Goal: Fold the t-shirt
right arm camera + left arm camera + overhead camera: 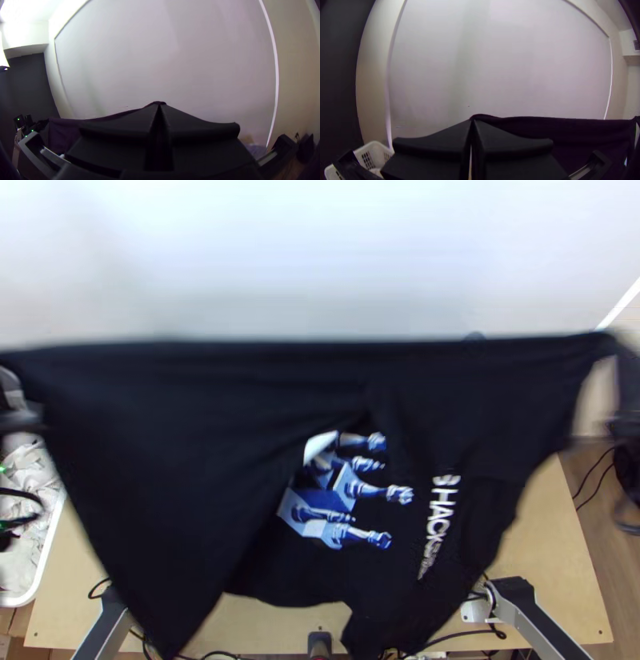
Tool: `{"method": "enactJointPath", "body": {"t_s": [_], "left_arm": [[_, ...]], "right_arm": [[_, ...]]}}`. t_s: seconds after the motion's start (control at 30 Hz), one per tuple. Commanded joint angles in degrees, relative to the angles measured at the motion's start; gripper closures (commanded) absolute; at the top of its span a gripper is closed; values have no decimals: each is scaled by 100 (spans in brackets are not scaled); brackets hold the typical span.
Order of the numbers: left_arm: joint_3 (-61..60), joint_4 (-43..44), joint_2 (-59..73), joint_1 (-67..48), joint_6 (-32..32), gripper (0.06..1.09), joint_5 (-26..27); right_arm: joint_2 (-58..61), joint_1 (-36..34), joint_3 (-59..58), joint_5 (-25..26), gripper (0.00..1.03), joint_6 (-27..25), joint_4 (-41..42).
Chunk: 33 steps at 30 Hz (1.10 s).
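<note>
Two end effectors hold one black t-shirt [160, 444] by its far corners, high above the tabletop [552, 540]. The left end effector [20, 420] is at the left side, the right end effector [628, 424] at the right side; both are closed on the cloth. Between them the far edge is stretched almost straight. The rest hangs toward the near side in uneven points, and a loose flap from the left partly covers the blue-and-white print [324, 500]. At the left stands a white basket [50, 548].
</note>
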Motion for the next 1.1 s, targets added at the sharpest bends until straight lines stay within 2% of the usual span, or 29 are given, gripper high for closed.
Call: {"method": "enactJointPath", "body": {"t_s": [0.0,0.23,0.47,0.77,1.07], "left_arm": [[-1222,-250,-586,12,-272,105,107],[-2812,-514,-1070,3,-254,105,564],[-3349,207,-393,47,-26,105,705],[-3076,927,1470,21,-26,105,977],[-2092,1182,3764,425,-17,105,1584]], "right_arm": [[-534,135,-1306,111,100,175,210],[-745,205,-3134,23,100,342,640],[-139,223,-3873,-3,100,351,1651],[1320,197,-4005,-100,100,501,2697],[2938,179,-3143,-241,100,650,2715]]}}
